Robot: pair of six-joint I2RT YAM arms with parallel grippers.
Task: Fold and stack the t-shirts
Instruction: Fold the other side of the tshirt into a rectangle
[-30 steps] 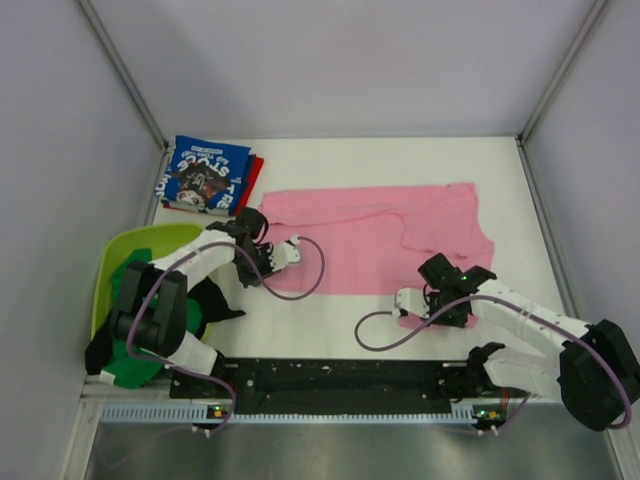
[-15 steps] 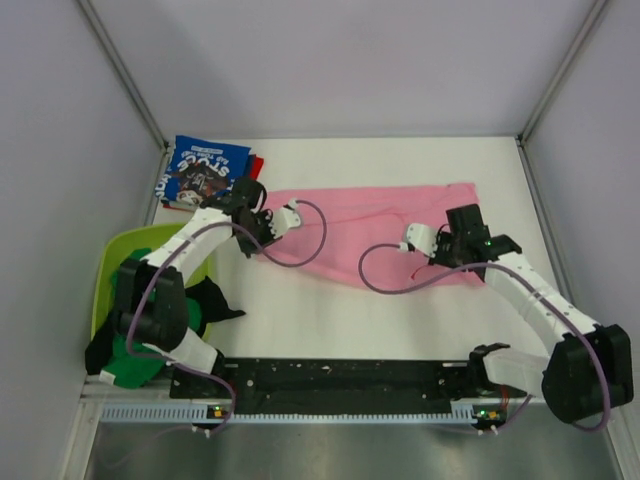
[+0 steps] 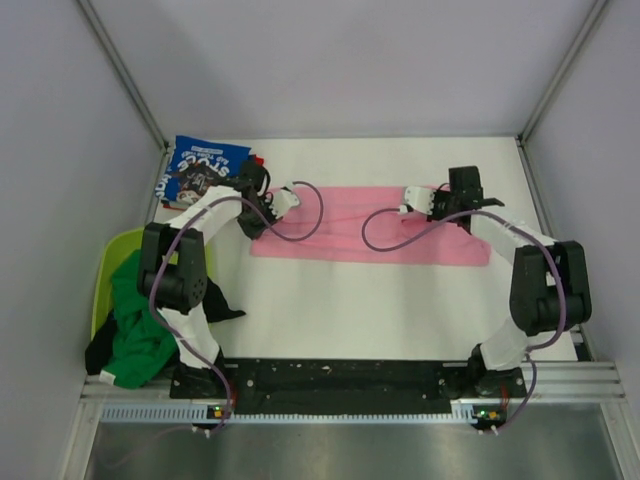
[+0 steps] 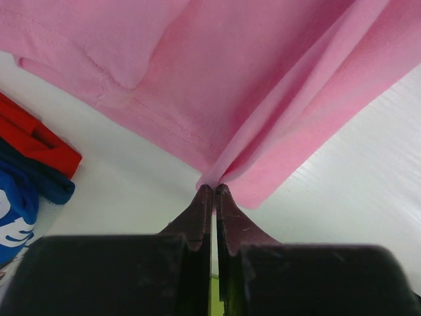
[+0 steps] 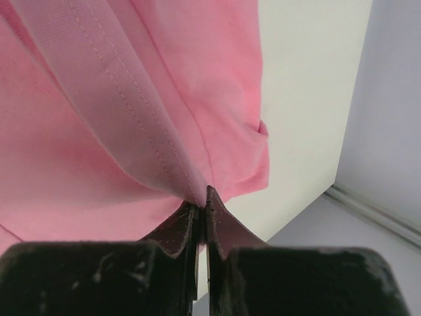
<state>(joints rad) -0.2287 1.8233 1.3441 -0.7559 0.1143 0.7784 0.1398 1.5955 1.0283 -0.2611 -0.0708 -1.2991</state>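
Note:
The pink t-shirt [image 3: 370, 238] is being folded into a long strip across the middle of the table. My left gripper [image 3: 256, 190] is shut on its left end, close to the near corner; in the left wrist view the pink cloth [image 4: 263, 99] is pinched between the tips [image 4: 212, 191]. My right gripper [image 3: 463, 188] is shut on its right part; the pink hem [image 5: 164, 118] is clamped at the tips [image 5: 202, 196]. The blue printed t-shirt [image 3: 203, 172] lies folded at the far left on a red one [image 3: 257, 164]. The red [image 4: 33, 138] and blue [image 4: 16, 204] shirts show in the left wrist view.
A lime-green tub [image 3: 105, 275] at the left holds a green t-shirt [image 3: 135, 335] and a black one [image 3: 215, 300], both hanging over its rim. Grey walls close in the table at the left, far and right sides. Purple cables loop over the pink shirt.
Both grippers carried the pink shirt's near edge away from me and over towards its far edge, to fold the shirt in half into a narrow strip.

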